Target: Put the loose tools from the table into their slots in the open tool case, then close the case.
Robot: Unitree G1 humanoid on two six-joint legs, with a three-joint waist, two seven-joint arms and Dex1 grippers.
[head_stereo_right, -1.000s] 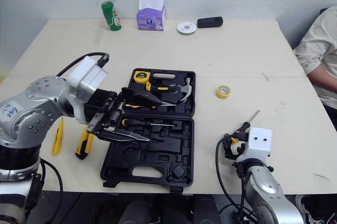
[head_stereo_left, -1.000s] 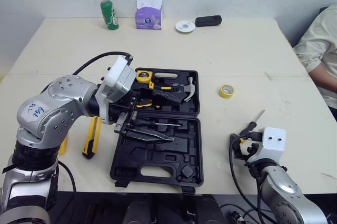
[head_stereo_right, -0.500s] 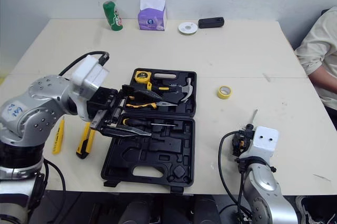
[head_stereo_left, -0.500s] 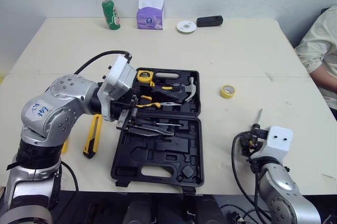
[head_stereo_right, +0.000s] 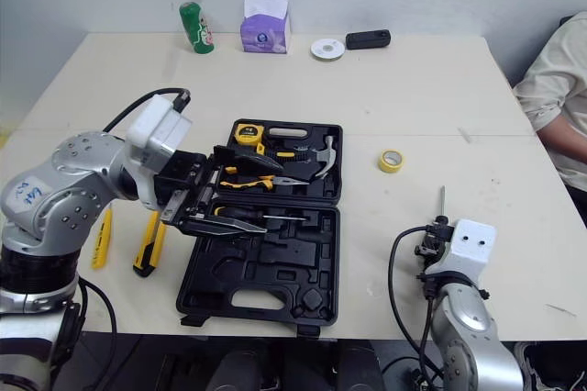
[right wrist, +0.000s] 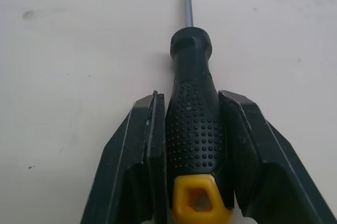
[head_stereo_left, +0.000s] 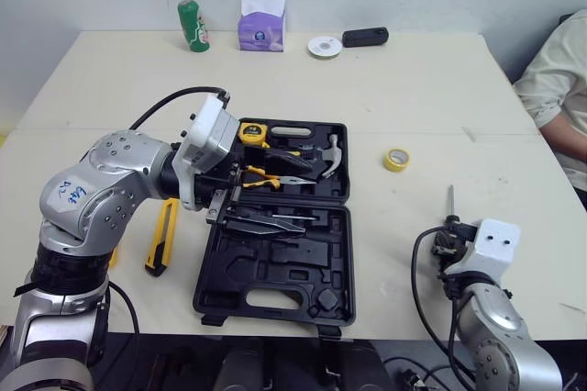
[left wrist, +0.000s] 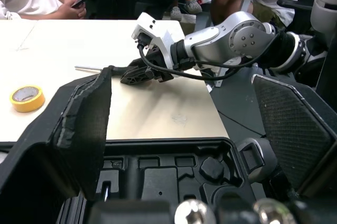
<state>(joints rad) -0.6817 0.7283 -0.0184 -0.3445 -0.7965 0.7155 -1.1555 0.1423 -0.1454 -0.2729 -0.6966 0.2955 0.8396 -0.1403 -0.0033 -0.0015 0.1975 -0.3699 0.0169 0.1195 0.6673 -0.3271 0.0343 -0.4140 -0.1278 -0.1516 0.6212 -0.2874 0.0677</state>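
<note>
The black tool case (head_stereo_left: pixel 275 276) lies open mid-table, with a tape measure (head_stereo_left: pixel 250 132), a hammer (head_stereo_left: pixel 328 154) and pliers (head_stereo_left: pixel 271 175) in its far half. Over the case hinge my left gripper (head_stereo_left: pixel 301 194) hovers, open and holding nothing. At the near right, my right gripper (right wrist: pixel 192 98) is shut on the black, yellow-capped handle of a screwdriver (right wrist: pixel 194 124) lying on the table, its shaft (head_stereo_left: pixel 450 198) pointing away from me. A yellow-black utility knife (head_stereo_left: pixel 160 237) and a thin yellow tool (head_stereo_right: pixel 99 237) lie left of the case. A yellow tape roll (head_stereo_left: pixel 395 159) sits to its right.
Along the far edge stand a green can (head_stereo_left: pixel 191 26), a purple tissue pack (head_stereo_left: pixel 261 21), a white disc (head_stereo_left: pixel 323 46) and a black device (head_stereo_left: pixel 365 37). A person (head_stereo_left: pixel 559 88) sits at the table's right side. Bare tabletop separates the case from my right gripper.
My right gripper has gone from open to shut on the screwdriver handle, and the shaft now points straight away. The left gripper has shifted slightly over the case.
</note>
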